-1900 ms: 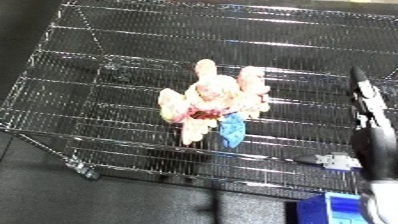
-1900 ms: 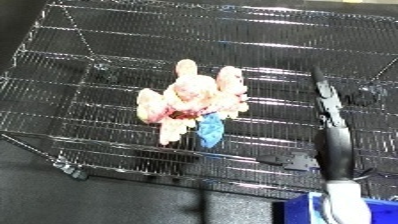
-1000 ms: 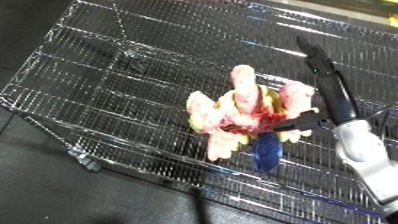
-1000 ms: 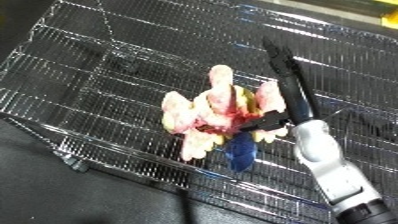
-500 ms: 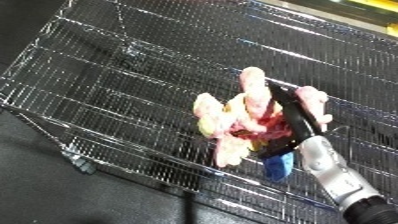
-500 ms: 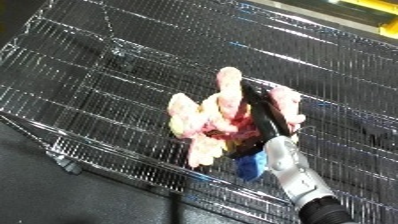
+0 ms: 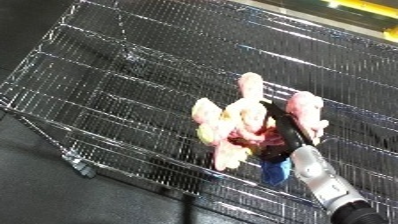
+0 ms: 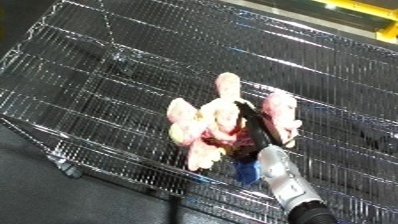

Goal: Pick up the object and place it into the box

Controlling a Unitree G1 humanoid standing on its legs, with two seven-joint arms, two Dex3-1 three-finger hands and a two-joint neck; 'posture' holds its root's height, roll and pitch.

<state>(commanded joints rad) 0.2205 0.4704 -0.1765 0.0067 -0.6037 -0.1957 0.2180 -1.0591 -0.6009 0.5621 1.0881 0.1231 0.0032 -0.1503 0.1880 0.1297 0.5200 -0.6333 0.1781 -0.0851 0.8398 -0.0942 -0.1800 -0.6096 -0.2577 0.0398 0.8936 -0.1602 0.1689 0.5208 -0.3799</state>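
On the wire shelf, toward four o'clock of its middle, lies the plush toy, a pink and pale-yellow soft figure with a blue part peeking out at its lower end. It rests flat on the grid, limbs splayed, which suits a limp stuffed thing that cannot stand by itself. Its long axis runs roughly from twelve o'clock down to seven o'clock: one pink lobe points up toward twelve, a paler limb trails to seven, and a separate pink lobe sticks out toward three. From five o'clock the right hand comes in on its silver forearm, laid over the toy's middle with the black fingers stretched long toward eleven o'clock, lying between the central body and the three-o'clock lobe. They look straight and narrow, resting on the plush and not curled round it, so I judge the grasp not yet made; the placement over the thickest part seems chosen so that a closing hand would gather the body and not just one loose limb. No bin shows in either view, nor does the left hand. Soft fabric should yield and bunch under the fingers, and a limb could snag in the wire mesh on lifting.
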